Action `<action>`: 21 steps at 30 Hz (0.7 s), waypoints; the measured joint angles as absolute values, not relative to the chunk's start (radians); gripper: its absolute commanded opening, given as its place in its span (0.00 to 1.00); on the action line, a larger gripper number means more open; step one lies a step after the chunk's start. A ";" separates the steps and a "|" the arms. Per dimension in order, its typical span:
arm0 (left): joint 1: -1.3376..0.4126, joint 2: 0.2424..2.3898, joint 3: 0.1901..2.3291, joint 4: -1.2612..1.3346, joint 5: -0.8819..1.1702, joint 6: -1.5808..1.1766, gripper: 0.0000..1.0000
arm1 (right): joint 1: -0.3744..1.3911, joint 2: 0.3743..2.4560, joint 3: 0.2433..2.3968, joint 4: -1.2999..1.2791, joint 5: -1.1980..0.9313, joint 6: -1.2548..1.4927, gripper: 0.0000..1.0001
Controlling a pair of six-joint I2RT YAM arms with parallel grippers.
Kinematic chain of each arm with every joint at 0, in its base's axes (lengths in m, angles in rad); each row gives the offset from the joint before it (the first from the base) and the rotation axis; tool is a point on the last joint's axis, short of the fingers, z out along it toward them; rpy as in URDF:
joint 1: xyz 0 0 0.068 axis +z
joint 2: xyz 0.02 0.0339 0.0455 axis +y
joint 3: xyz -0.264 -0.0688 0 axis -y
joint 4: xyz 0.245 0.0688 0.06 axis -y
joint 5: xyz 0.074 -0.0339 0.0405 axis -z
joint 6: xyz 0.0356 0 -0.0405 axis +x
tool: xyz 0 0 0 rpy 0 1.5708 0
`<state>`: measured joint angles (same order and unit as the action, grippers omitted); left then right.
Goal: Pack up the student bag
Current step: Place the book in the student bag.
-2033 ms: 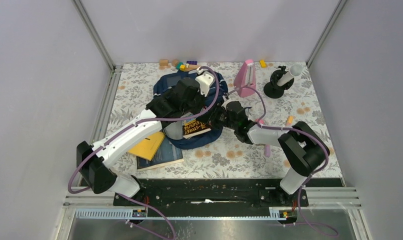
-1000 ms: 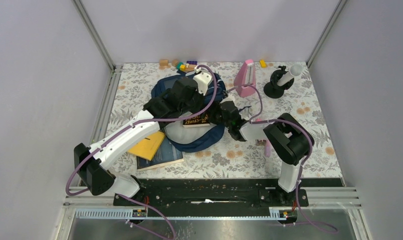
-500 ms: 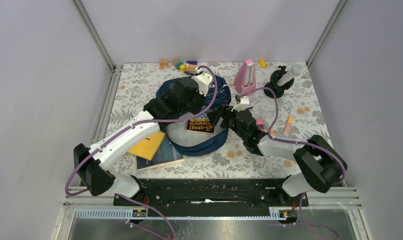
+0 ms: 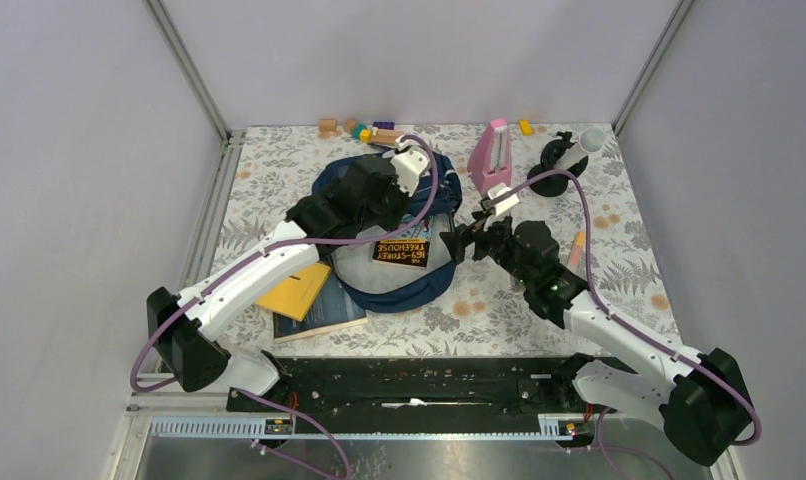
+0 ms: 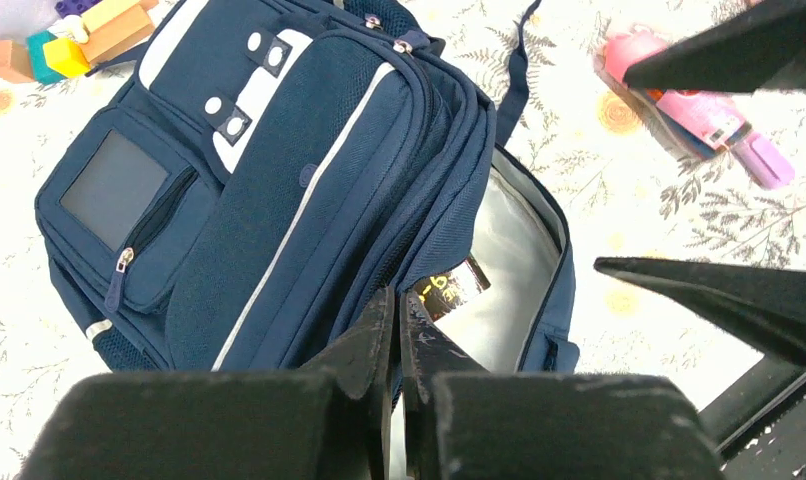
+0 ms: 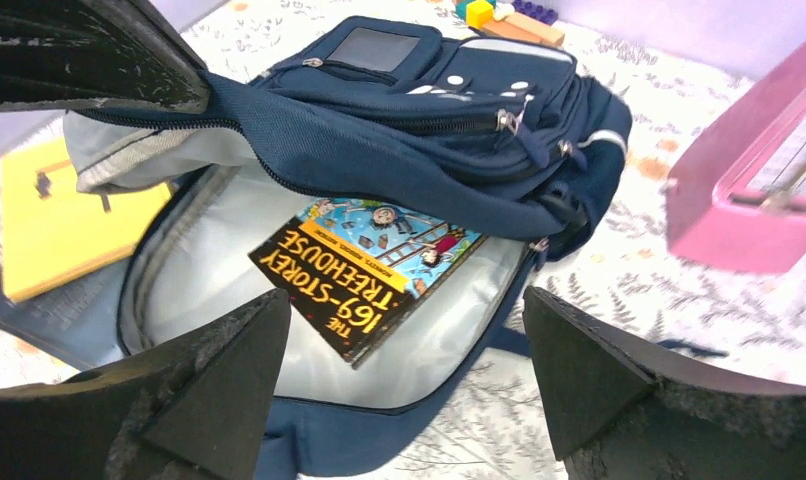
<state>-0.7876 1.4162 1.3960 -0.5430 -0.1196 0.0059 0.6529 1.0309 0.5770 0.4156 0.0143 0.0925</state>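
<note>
Right end effector [image 4: 459, 240] withdrew rightward, open | student bag [image 6: 449, 110] just beside, leftward

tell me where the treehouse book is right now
Top view: the treehouse book lies mid-table inside the open student bag, on its grey lining, just left of the right gripper.

Overhead, both wrists: student bag [image 5: 309, 180] throughout

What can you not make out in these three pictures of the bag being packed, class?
- Right wrist view: far end of the treehouse book, under the raised flap of the student bag.
- Top view: part of the blue book, under the yellow book.
- Left wrist view: most of the treehouse book, behind the bag's front.
</note>
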 measured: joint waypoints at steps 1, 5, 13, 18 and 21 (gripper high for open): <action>-0.786 1.416 1.396 -0.547 -0.112 0.012 0.00 | 0.643 1.024 0.593 0.388 -0.006 0.044 0.90; -0.781 1.416 1.396 -0.569 -0.074 0.042 0.00 | 0.618 1.045 0.668 0.302 -0.101 -0.121 0.89; -0.776 1.415 1.396 -0.604 0.028 0.084 0.00 | 0.593 1.160 0.789 0.261 -0.258 -0.317 0.88; -0.775 1.415 1.396 -0.620 0.053 0.101 0.00 | 0.592 1.268 0.841 0.265 -0.320 -0.390 0.88; -0.775 1.415 1.396 -0.627 0.060 0.109 0.00 | 0.592 1.323 0.855 0.274 -0.338 -0.418 0.85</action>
<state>-0.7753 1.4147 1.3960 -0.6270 0.0601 0.1093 0.5919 1.3228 0.8555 0.2737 -0.3378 -0.4175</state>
